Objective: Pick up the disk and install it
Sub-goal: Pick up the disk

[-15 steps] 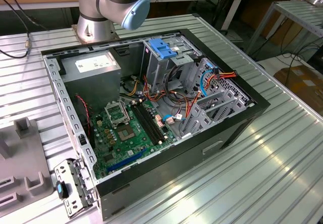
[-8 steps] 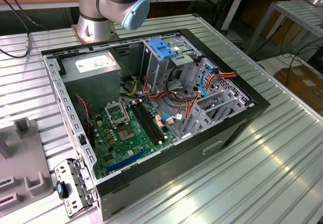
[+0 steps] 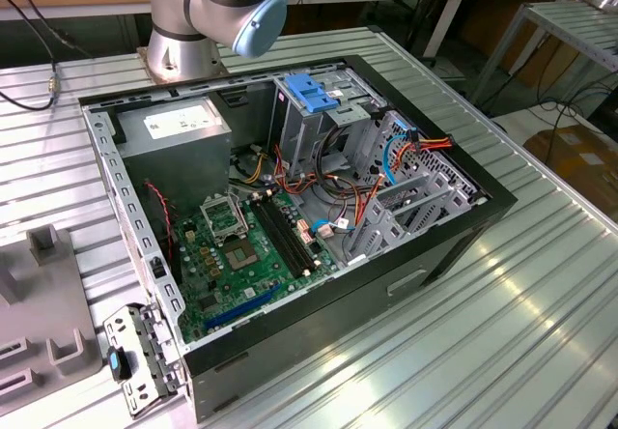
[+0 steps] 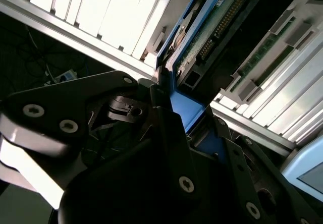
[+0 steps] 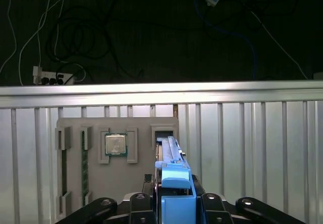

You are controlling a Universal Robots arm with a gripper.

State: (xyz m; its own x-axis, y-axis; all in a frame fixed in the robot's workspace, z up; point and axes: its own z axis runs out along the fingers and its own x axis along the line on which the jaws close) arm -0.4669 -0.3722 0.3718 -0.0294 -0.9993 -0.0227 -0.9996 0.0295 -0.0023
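Note:
The disk (image 5: 170, 152) is upright at a grey holder tray (image 5: 141, 183), one short end up. Its blue end tab (image 5: 176, 182) points toward the wrist. In both wrist views my gripper (image 5: 176, 204) has a black finger on each side of that tab and is shut on it. In the second wrist view the disk's (image 4: 218, 19) green circuit-board side shows, and the blue tab (image 4: 185, 105) sits pinched in my gripper (image 4: 187, 120). I cannot tell whether the disk is lifted clear of its slot.
The open computer case (image 3: 454, 245) lies on the ribbed metal table, with its motherboard (image 3: 246, 245), a grey power supply (image 3: 179, 125) and a drive cage with a blue latch (image 3: 311, 91). The holder tray also carries a processor chip (image 5: 115, 145) and memory sticks (image 5: 84, 167). The arm's base (image 3: 188, 23) stands behind the case.

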